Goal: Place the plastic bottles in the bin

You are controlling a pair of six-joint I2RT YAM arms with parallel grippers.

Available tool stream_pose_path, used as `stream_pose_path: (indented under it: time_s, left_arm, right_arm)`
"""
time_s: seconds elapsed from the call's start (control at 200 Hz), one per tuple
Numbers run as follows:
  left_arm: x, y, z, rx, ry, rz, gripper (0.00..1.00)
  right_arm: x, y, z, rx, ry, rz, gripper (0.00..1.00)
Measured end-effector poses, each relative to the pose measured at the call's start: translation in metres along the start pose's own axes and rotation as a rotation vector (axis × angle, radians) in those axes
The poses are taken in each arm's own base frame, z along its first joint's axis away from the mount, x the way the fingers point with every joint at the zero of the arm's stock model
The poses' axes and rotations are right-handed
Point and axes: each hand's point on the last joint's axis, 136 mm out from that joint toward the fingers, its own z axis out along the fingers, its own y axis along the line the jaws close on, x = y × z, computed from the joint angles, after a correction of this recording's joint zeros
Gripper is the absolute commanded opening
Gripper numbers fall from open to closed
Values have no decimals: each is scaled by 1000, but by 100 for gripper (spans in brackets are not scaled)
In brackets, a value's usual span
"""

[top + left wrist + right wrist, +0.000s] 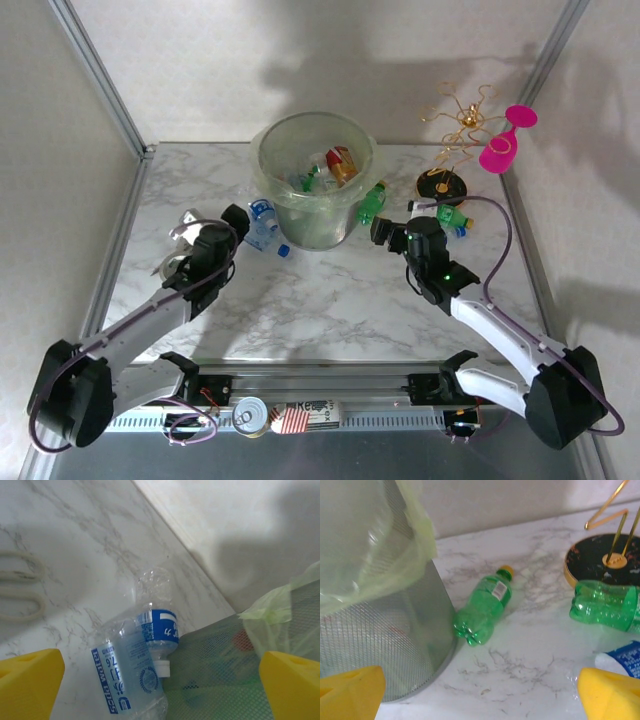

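Note:
The bin (270,150), a round grey-green bucket with a clear liner, stands at the table's middle back with several plastic bottles inside. My left gripper (238,218) is open just left of it. In the left wrist view it (160,682) hovers over two clear bottles lying against the bin wall (220,680): a blue-labelled soda water bottle (125,680) and a white-capped one (157,622). My right gripper (384,232) is open right of the bin (375,630) with bare marble between its fingers (355,690). One green bottle (485,605) lies against the bin. Another green bottle (605,605) lies further right.
A gold wire stand with a black base (441,185) and a pink plastic glass (505,140) stand at the back right. A crushed clear bottle (185,228) lies left of my left arm. A tin can (250,415) sits on the rail by the arm bases. A blue-labelled bottle (620,660) lies near my right finger.

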Motion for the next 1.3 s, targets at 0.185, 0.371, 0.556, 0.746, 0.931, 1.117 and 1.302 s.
stream_pose_path:
  time_s: [0.185,0.371,0.556,0.746,0.931,1.117,1.302]
  left_arm:
    - [20,-8,30,-67,75,9,100]
    - [45,-8,61,-152,152,42,100]
    - [72,5,83,-232,233,63,100]
    - [95,30,90,-305,295,72,100]
    - [100,44,96,-345,312,65,100]
    - [105,54,99,-370,320,73,99]
    - [108,63,103,-392,326,75,95]
  right_arm:
    - [16,-3,14,22,41,10,99]
    - [18,-6,17,29,42,16,99]
    - [19,-13,17,44,36,29,99]
    - [19,-21,16,68,30,44,99]
    - [17,-24,16,78,25,49,99]
    - [18,-27,16,83,25,51,99]
    - [20,-31,16,91,27,54,99]
